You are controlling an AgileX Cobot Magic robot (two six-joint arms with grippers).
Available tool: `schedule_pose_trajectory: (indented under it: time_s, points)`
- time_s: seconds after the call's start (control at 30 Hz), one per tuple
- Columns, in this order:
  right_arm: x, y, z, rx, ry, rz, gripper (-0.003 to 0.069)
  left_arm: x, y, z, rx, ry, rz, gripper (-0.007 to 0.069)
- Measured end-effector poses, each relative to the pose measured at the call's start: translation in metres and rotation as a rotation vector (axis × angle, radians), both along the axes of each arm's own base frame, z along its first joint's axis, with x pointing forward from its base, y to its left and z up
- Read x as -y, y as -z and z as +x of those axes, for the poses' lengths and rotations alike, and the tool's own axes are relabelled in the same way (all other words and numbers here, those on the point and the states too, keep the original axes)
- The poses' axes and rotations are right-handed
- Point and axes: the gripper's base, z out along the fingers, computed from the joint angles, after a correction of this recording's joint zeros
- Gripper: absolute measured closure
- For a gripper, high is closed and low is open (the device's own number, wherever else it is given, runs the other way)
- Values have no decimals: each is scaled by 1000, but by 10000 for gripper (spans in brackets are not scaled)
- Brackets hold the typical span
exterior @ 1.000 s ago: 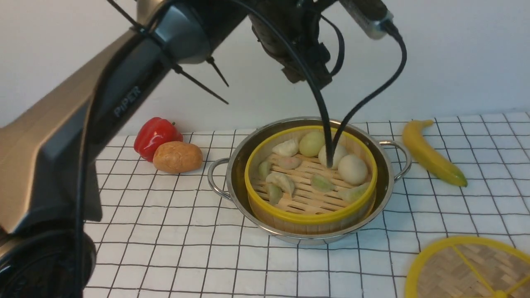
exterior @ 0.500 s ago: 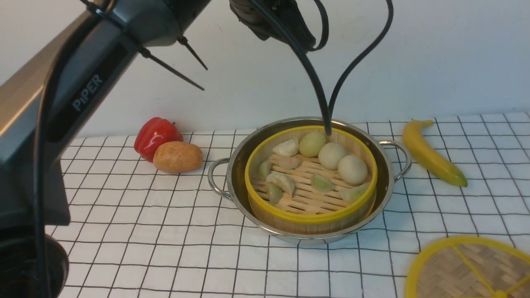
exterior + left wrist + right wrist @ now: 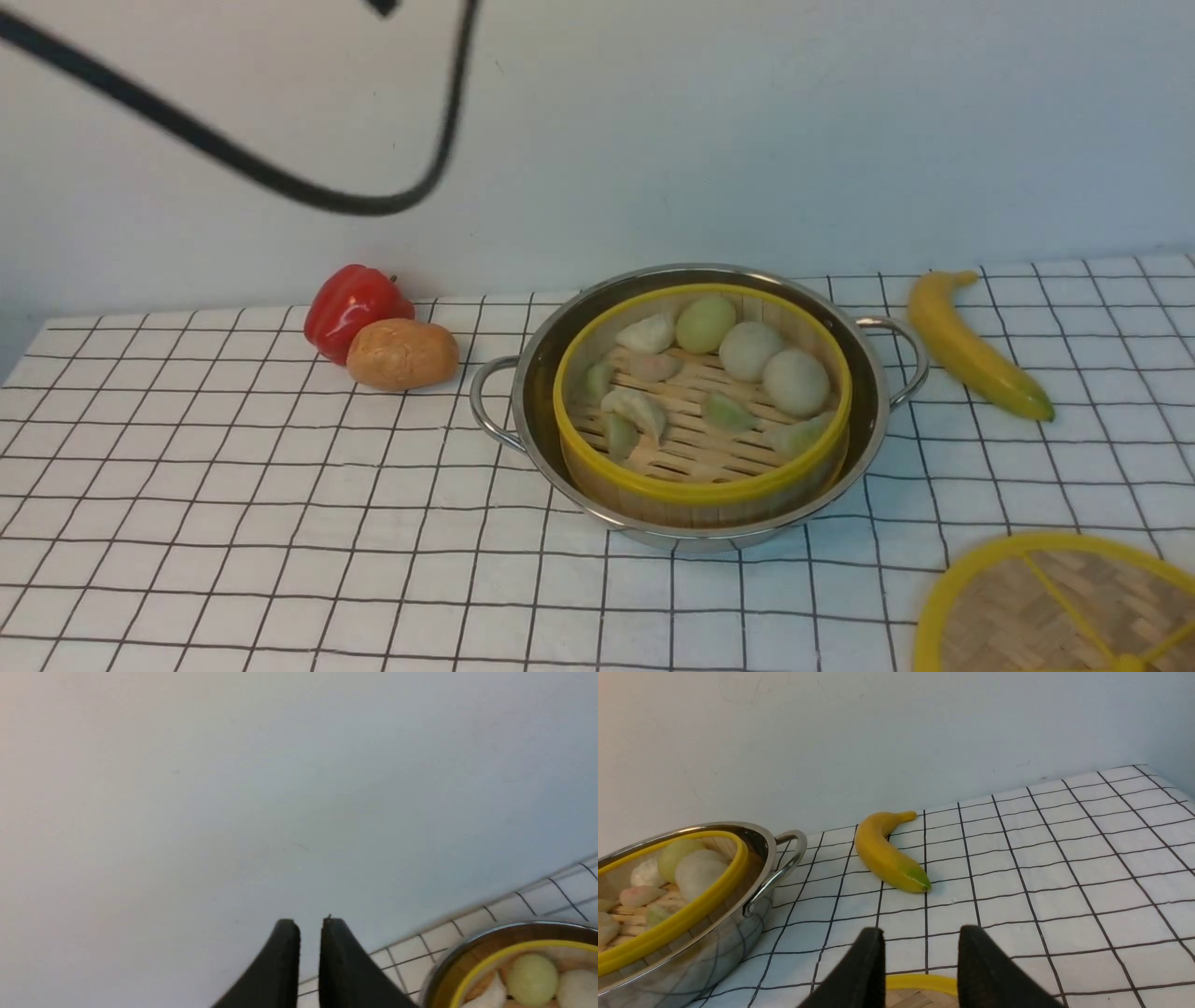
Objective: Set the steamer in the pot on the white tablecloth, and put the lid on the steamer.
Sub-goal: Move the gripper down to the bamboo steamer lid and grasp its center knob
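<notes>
left end effector (image 3: 308, 924): two black fingers drawn almost together, only a slit between them, gripping nothing; raised in front of the pale wall.
right end effector (image 3: 921, 933): two black fingers set apart, nothing between them; low over the cloth.
bamboo steamer (image 3: 700, 492): round shallow basket, yellow rims, slatted floor; seated inside the pot, uncovered; lower than the left end effector and apart from it.
dumplings and buns (image 3: 795, 381): pale, lying on the steamer's slats.
stainless-steel pot (image 3: 537, 373): wide, shallow, shiny, two loop handles; to the left of the right end effector, its nearer handle clear of the fingers.
woven-bamboo lid (image 3: 1027, 607): flat disc, yellow rim and spokes; lying on the cloth beneath the right end effector, untouched.
white tablecloth (image 3: 280, 523): thin black grid, covering the worktop.
yellow banana (image 3: 971, 350): ahead of the right end effector, apart.
red bell pepper (image 3: 350, 299): touching the brown potato (image 3: 401, 353), beyond the pot from the right end effector.
black cable (image 3: 308, 191): looping across the wall.
</notes>
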Motion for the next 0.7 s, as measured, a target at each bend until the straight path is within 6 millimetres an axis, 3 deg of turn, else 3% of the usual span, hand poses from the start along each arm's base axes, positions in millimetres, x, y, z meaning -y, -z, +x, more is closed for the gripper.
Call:
schedule_pose_trajectory:
  time_s: [0.07, 0.2, 0.27, 0.3, 0.37, 0.4, 0.43, 0.47, 0.53, 0.7]
  points:
    - [0, 0, 0, 0, 0, 0, 419, -45, 13, -19, -4, -113, -62, 561]
    - [0, 0, 0, 0, 0, 1, 419, -91, 46, -55, -20, -258, -112, 561]
    - [0, 0, 0, 1, 0, 1, 419, -112, 65, -88, 22, -336, -122, 561]
    - [0, 0, 0, 1, 0, 1, 419, -113, 71, -91, 18, -339, -121, 561]
    - [0, 0, 0, 1, 0, 1, 419, -123, 98, -126, 69, -392, -125, 561]
    - [0, 0, 0, 1, 0, 1, 419, -123, 98, -132, 85, -394, -125, 561]
    - [0, 0, 0, 1, 0, 1, 419, -124, 125, -152, 102, -413, -126, 561]
    - [0, 0, 0, 1, 0, 1, 419, -123, 126, -157, 116, -414, -126, 561]
    - [0, 0, 0, 1, 0, 1, 419, -119, 164, -186, 131, -419, -125, 561]
    - [0, 0, 0, 1, 0, 1, 419, -112, 231, -221, 112, -414, -124, 550]
